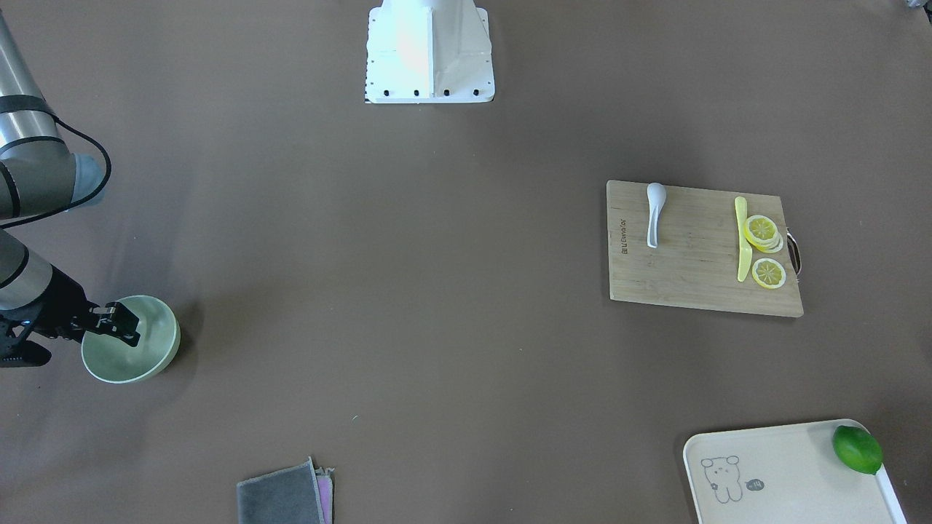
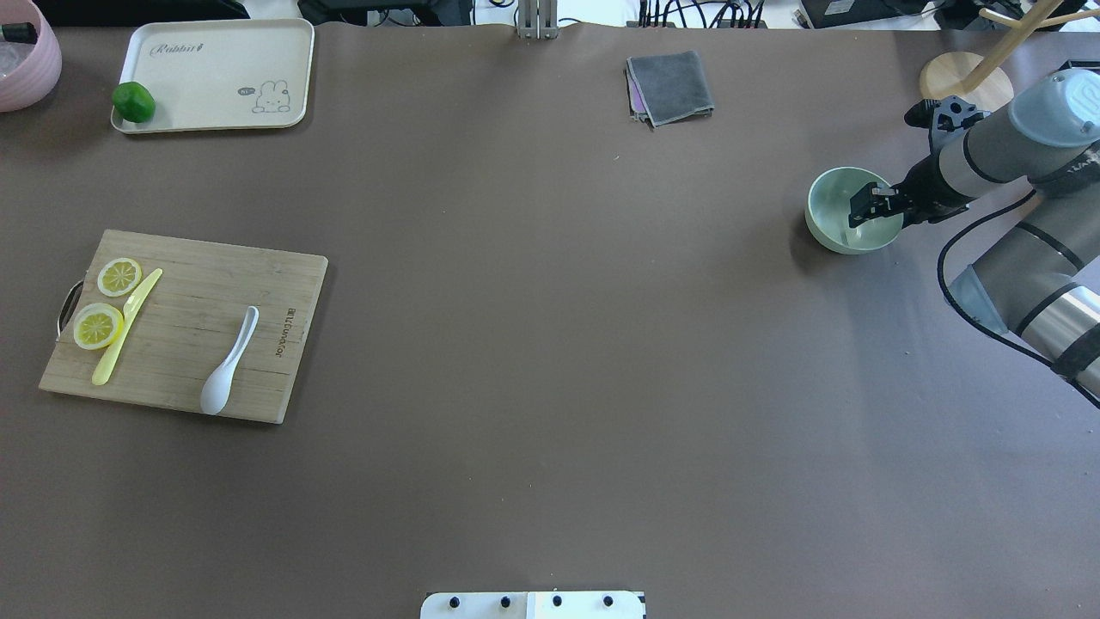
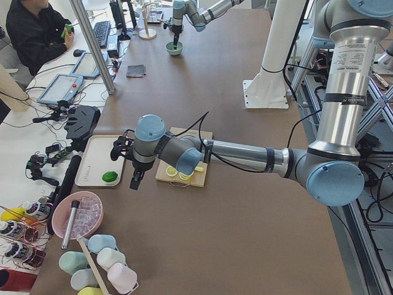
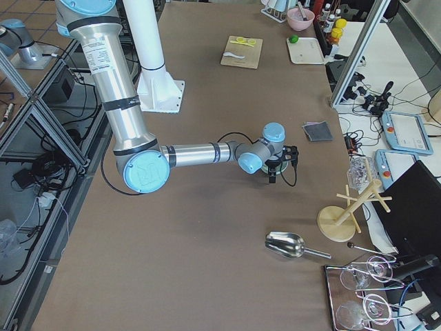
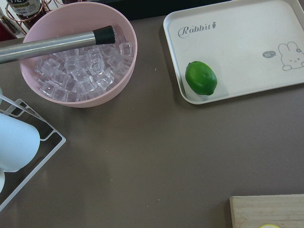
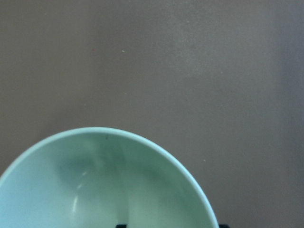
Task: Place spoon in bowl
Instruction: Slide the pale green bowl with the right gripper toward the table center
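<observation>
Standing at the table's end, noting: spoon (image 2: pixel 228 365) lies on the board (image 2: pixel 189 344) at the lower left of the overhead view, scoop toward the board's near edge, handle running up and to the right, well clear of the knife (image 2: pixel 127 327) and the lemon slices (image 2: pixel 97 326) at the board's left end. Bowl (image 2: pixel 827 206) sits far off at the right of that view, upright, nothing in it that I can see. Right gripper (image 2: pixel 866 213) hangs at the bowl's right rim, fingers dipping inside. Whether they pinch the rim or merely straddle it, cannot tell; the wrist view shows only mint interior and a sliver of black at the bottom. Left gripper (image 3: pixel 135 181) hovers near the board's outer end in the left side view, aimed down, and I cannot tell how its jaws stand. Handling judgement: the spoon looks glossy and hard, likely light, stiff, slick under the pads and liable to chip if dropped. The scoop is wide and rounded, a poor hold. Best take seems mid-handle, across its narrow width, with firm closure against slipping. Set it low into the bowl rather than letting it fall.
</observation>
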